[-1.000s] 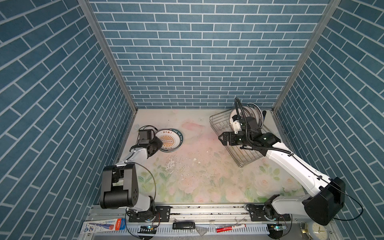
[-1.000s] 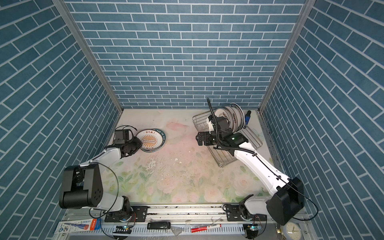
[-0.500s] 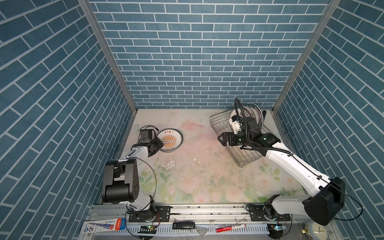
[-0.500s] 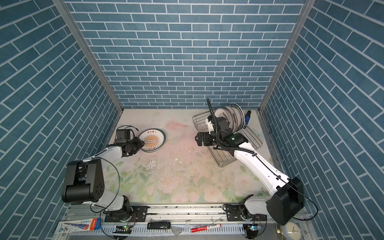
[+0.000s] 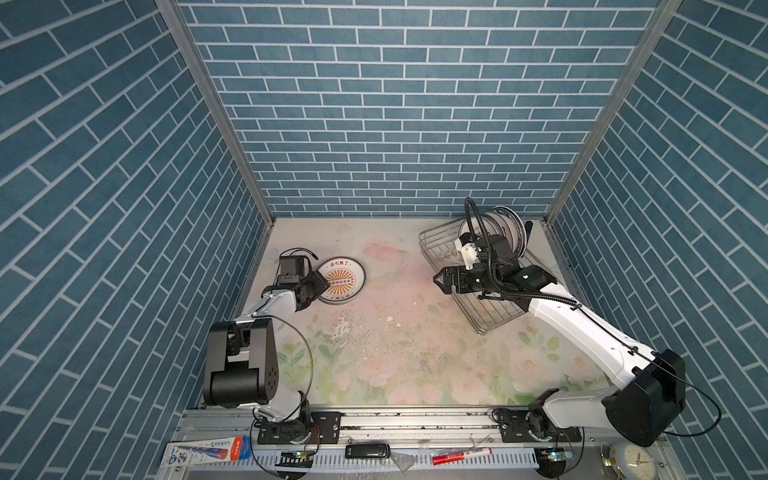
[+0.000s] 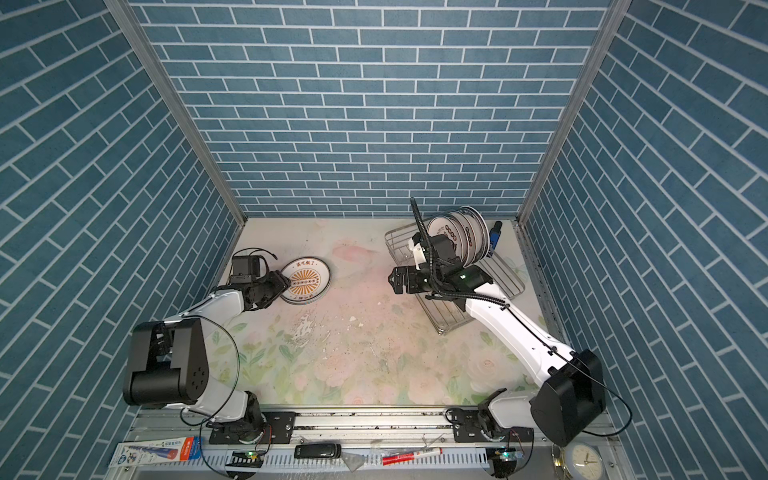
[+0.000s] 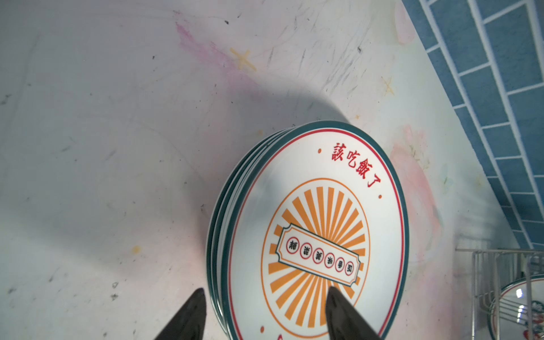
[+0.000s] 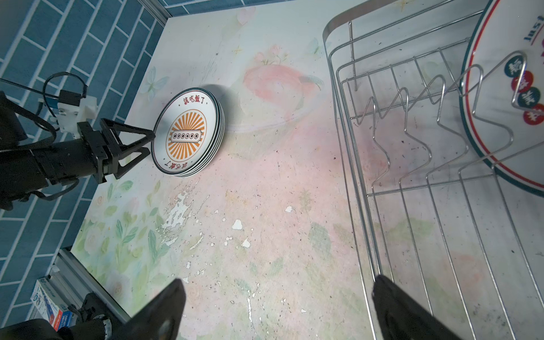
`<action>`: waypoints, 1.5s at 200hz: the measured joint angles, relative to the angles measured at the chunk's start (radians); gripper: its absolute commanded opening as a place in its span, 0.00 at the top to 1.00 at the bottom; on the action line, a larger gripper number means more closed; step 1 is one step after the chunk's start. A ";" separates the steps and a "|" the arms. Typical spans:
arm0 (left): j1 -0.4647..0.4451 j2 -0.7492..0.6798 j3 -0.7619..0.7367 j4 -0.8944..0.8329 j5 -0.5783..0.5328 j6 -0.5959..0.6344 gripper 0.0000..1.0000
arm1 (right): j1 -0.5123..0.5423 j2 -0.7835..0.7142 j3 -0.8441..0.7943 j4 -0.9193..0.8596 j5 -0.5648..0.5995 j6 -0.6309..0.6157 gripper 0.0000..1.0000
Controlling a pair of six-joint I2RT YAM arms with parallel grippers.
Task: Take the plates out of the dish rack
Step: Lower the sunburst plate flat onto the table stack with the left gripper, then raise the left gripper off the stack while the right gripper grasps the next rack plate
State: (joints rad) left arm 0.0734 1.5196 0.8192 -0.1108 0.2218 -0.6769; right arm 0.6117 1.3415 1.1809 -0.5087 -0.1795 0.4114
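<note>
A stack of plates point(image 5: 343, 282) point(image 6: 307, 280) lies flat on the table at the left, and its top plate point(image 7: 318, 220) point(image 8: 188, 132) shows an orange sunburst and red characters. My left gripper point(image 5: 320, 284) point(image 7: 265, 297) is open at the stack's rim, one finger over the top plate and the other beside the stack. The dish rack point(image 5: 432, 237) point(image 6: 395, 237) point(image 8: 329, 53) stands at the back right with several plates point(image 5: 498, 226) point(image 6: 461, 237) point(image 8: 506, 88) upright in its far end. My right gripper point(image 5: 436, 282) point(image 8: 278, 282) hangs open and empty at the rack's left edge.
A blue object point(image 6: 494, 239) sits behind the rack by the back wall. The floral mat has a peeled patch point(image 5: 340, 328) near the middle. Brick walls close in the left, back and right. The front rail carries a marker point(image 5: 457, 457), a box point(image 5: 203, 455) and a clock point(image 5: 631, 461).
My left gripper has opened and let go of the top plate, which now lies flat on the stack. The right arm has moved only slightly.
</note>
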 measured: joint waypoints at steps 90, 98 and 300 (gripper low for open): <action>-0.049 -0.106 -0.035 0.048 0.031 0.021 0.01 | -0.079 0.016 0.050 -0.080 0.251 -0.168 0.01; -0.071 -0.106 -0.035 0.048 0.031 0.029 0.01 | -0.111 0.017 0.063 -0.080 0.257 -0.184 0.01; -0.270 -0.157 0.002 0.037 -0.038 0.182 0.01 | -0.302 0.272 0.218 -0.029 0.328 -0.234 0.18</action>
State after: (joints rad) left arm -0.1970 1.3624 0.8207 -0.0742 0.1837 -0.4946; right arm 0.3099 1.6135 1.3987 -0.5381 0.1490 0.1772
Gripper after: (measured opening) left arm 0.994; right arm 0.826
